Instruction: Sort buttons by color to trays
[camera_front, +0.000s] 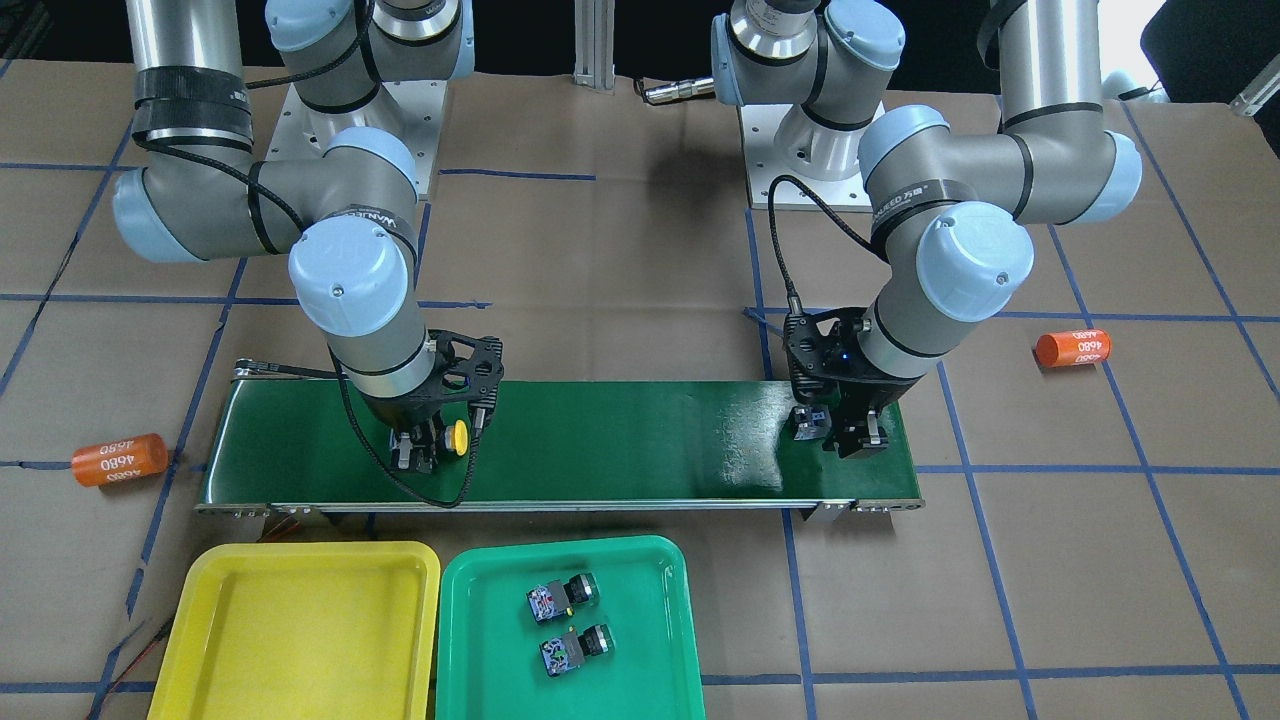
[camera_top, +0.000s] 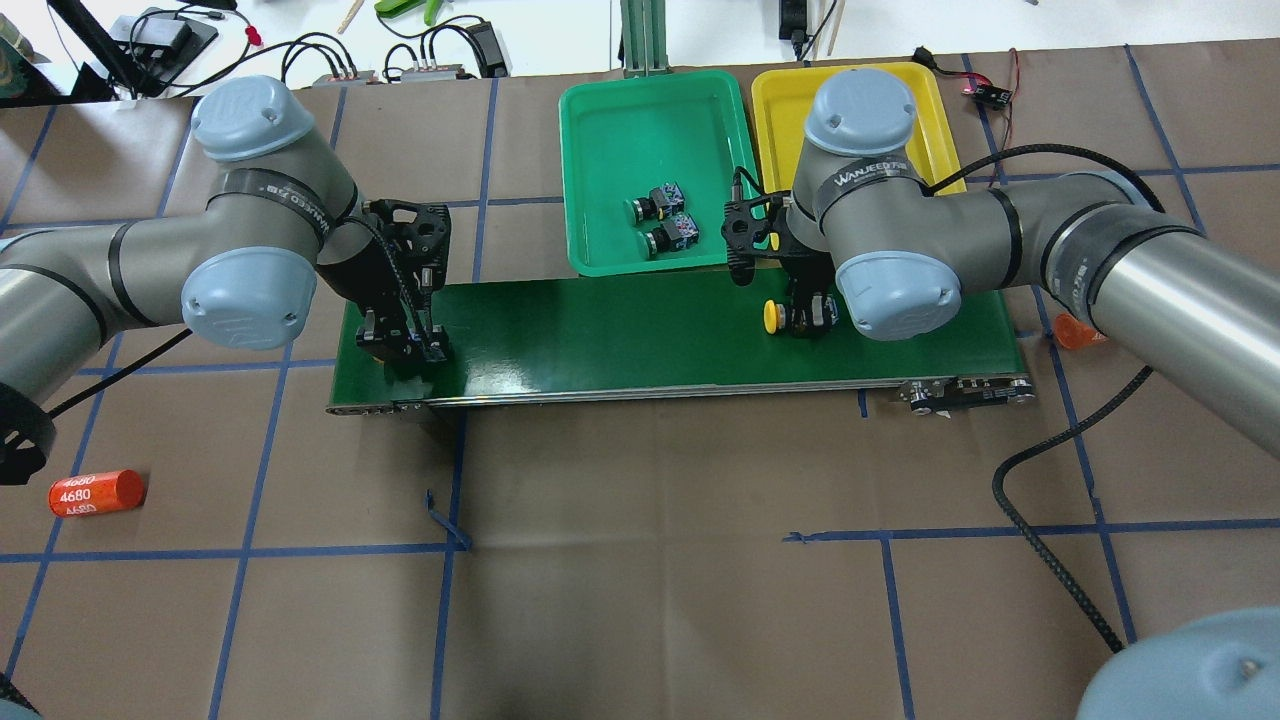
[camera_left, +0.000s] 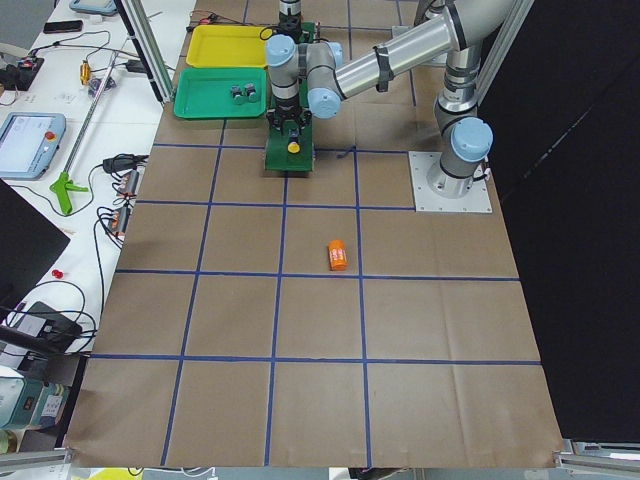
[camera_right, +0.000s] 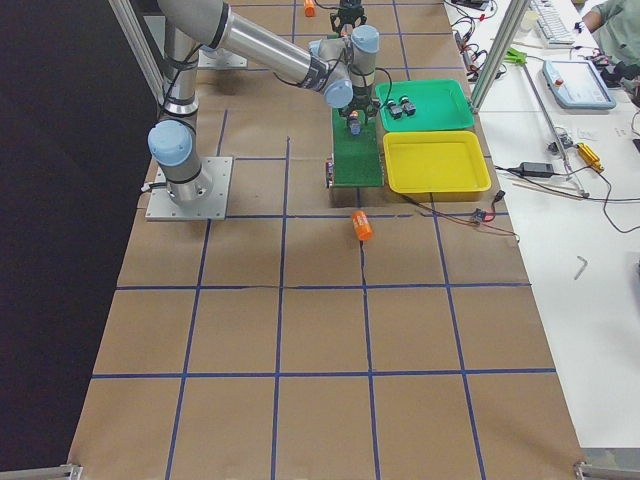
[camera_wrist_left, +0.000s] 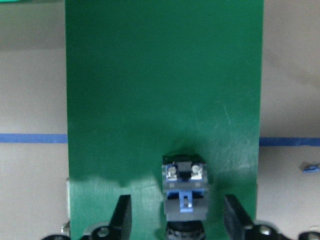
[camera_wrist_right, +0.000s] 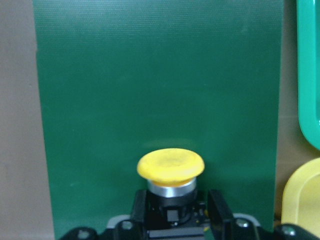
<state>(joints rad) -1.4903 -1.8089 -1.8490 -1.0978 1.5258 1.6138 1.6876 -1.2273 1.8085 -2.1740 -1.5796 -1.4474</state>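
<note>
My right gripper (camera_front: 430, 455) is closing on the dark body of a yellow-capped button (camera_front: 460, 437) over the conveyor belt; in the right wrist view its cap (camera_wrist_right: 170, 165) points away from the camera. My left gripper (camera_front: 845, 435) is open at the belt's other end. Its fingers (camera_wrist_left: 122, 217) stand on either side of another button (camera_wrist_left: 184, 192) with a gap on each side. That button's cap is hidden. Two more buttons (camera_front: 562, 597) (camera_front: 575, 648) lie in the green tray (camera_front: 640, 620). The yellow tray (camera_front: 300, 630) sits beside it.
The long dark-green conveyor belt (camera_front: 620, 440) runs between the arms and the trays. One orange cylinder marked 4680 (camera_front: 118, 459) lies off one belt end and another (camera_front: 1073, 348) off the other. Cables and tools (camera_top: 430, 50) lie beyond the trays.
</note>
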